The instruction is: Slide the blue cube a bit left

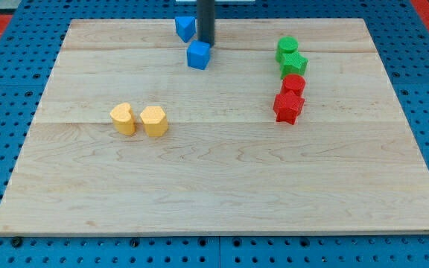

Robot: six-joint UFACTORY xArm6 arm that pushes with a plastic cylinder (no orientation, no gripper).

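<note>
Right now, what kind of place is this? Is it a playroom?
Probably a robot test bench, not a playroom: a wooden board on blue pegboard, with my tip touching the blue cube.

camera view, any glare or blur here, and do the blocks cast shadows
Camera view: even, soft light, no strong glare on the wooden board; the yellow blocks and the red star block throw only faint, short shadows. Camera view: focus is sharp across the board, the blue cube crisp. Camera view: my tip sits just above-right of the cube, its rod cut off by the view's top.
</note>
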